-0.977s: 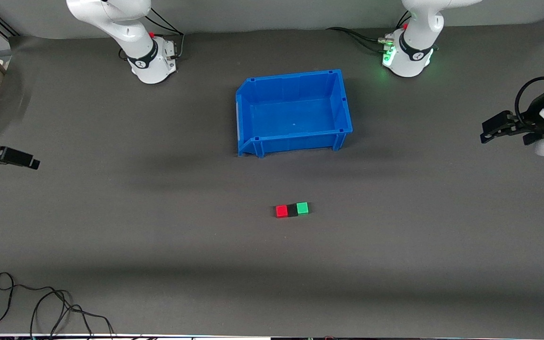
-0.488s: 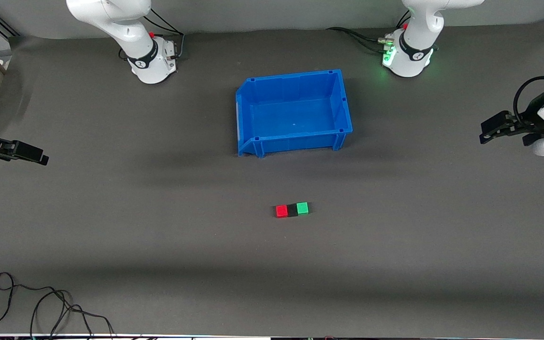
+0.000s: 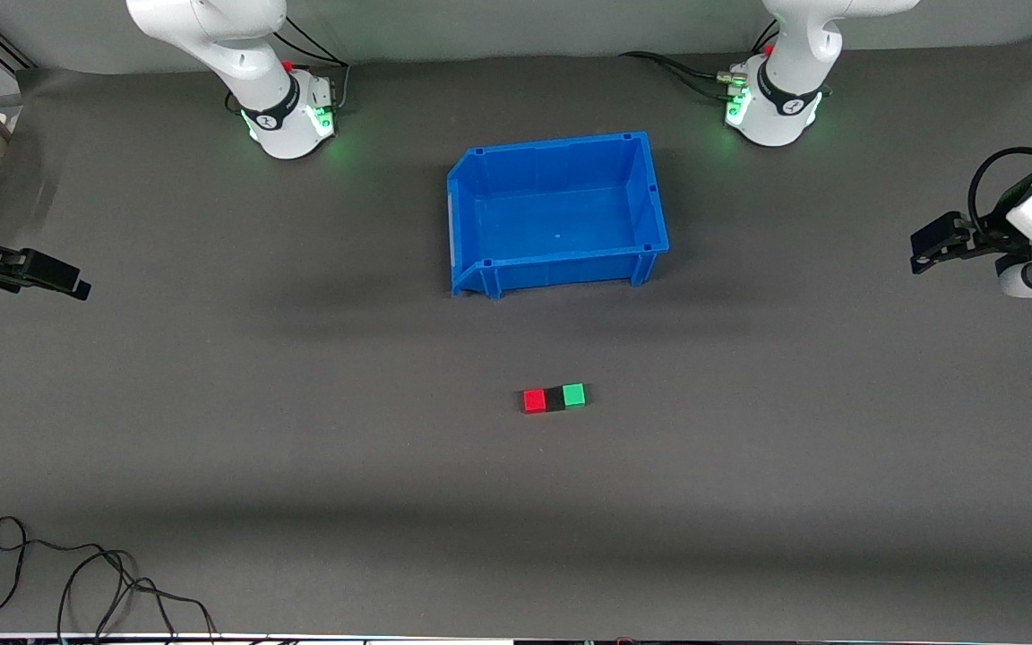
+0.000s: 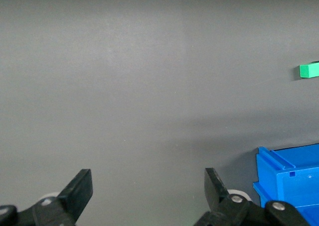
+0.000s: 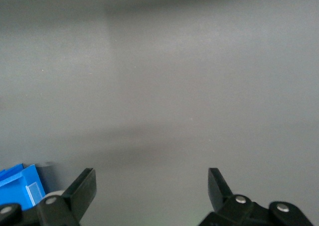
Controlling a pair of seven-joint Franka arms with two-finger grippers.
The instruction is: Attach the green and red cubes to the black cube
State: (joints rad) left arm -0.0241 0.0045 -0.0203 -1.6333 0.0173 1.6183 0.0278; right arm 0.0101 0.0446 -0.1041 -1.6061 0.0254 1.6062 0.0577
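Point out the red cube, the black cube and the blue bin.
red cube (image 3: 534, 400), front view, top face.
black cube (image 3: 555, 399), front view, top face, between its neighbours.
blue bin (image 3: 561, 269), front view, front wall.

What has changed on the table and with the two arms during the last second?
The right gripper came a little inward from the table's edge, then rose slightly. The left gripper drew back slightly toward its end of the table. A green light came on at the right arm's base. Both grippers are open and hold nothing. The red cube, black cube and green cube stayed joined in a row, and the blue bin did not move.
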